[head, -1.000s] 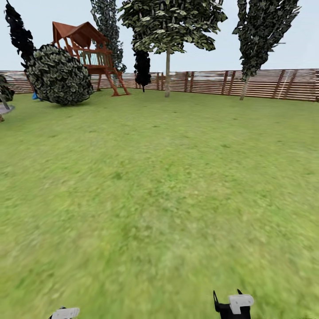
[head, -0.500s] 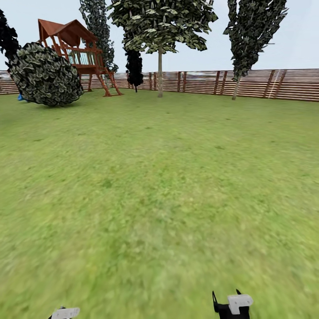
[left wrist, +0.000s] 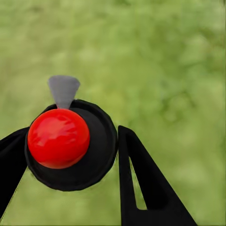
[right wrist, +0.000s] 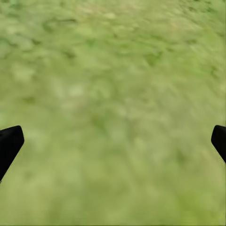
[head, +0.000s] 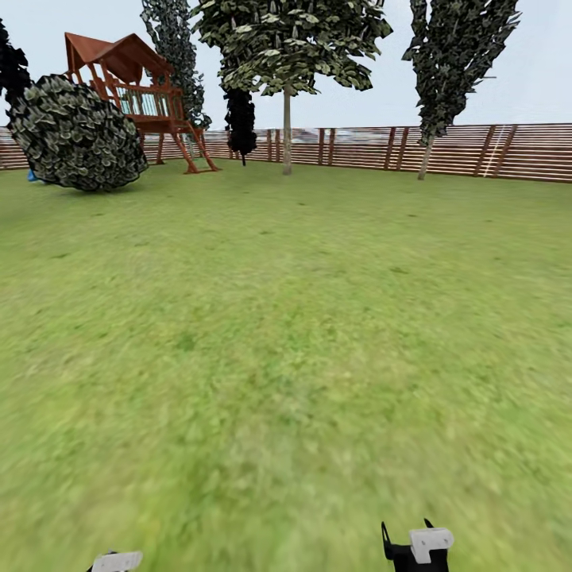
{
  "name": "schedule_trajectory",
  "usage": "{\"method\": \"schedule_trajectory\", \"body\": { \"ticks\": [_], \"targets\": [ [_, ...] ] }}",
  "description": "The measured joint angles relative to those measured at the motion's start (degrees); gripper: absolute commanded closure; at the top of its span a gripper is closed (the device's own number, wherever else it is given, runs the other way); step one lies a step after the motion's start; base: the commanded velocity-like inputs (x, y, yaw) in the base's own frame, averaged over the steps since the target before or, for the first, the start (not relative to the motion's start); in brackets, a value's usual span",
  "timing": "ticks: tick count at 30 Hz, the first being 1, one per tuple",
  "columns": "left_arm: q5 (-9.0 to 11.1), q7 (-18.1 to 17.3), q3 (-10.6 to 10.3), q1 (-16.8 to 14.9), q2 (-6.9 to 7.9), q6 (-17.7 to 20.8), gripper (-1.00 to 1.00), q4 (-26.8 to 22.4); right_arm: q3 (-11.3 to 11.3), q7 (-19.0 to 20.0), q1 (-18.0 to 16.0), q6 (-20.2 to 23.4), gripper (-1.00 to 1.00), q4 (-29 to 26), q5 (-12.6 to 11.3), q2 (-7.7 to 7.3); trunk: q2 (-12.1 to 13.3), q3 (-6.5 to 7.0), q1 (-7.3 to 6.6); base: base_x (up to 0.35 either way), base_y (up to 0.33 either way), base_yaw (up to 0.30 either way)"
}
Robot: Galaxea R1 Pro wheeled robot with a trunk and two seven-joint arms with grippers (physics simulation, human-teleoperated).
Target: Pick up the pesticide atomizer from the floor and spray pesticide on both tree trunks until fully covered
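Carrying the pesticide atomizer (left wrist: 70, 146) pinched in its left hand (left wrist: 70, 188), right hand (right wrist: 113, 141) spread empty, the robot faces the far tree trunk (head: 287, 131) across the lawn (head: 286, 318), presumably to spray.

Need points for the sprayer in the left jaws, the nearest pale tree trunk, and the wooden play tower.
sprayer (left wrist: 59, 138): left wrist view, on its red round cap.
tree trunk (head: 287, 135): head view, midway up the bare pale stem.
play tower (head: 119, 54): head view, on its red-brown roof.

Left gripper (left wrist: 70, 160): finger bases cut by frame edge. Right gripper (right wrist: 113, 141): fingertips only, rest cropped. Grass (head: 286, 445): blurred.
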Motion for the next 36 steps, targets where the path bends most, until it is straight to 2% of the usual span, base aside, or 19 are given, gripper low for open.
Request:
{"method": "schedule_trajectory", "body": {
  "ticks": [11,22,27,36],
  "targets": [
    [0.08,0.00,0.00,-0.01,0.17,0.10,1.00,0.01,0.03,0.02,0.01,-0.04,-1.00,0.06,0.03,0.06,0.00,0.00,0.00,0.338,0.000,-0.161],
    [0.17,0.07,0.02,0.00,0.16,0.02,1.00,0.00,0.03,0.10,-0.01,-0.04,-1.00,-0.01,0.11,0.08,0.00,0.00,0.00,0.338,0.000,-0.010],
    [3.85,0.02,0.05,0.00,0.24,-0.14,1.00,0.09,0.03,0.10,-0.01,-0.03,-1.00,0.00,0.12,0.05,0.00,0.00,0.00,0.338,0.000,0.000],
    [4.39,0.00,-0.07,0.00,0.26,-0.14,1.00,0.09,0.03,0.11,0.00,-0.02,-1.00,0.06,0.12,0.02,0.00,0.00,0.00,0.338,0.000,0.000]
  ]
}}
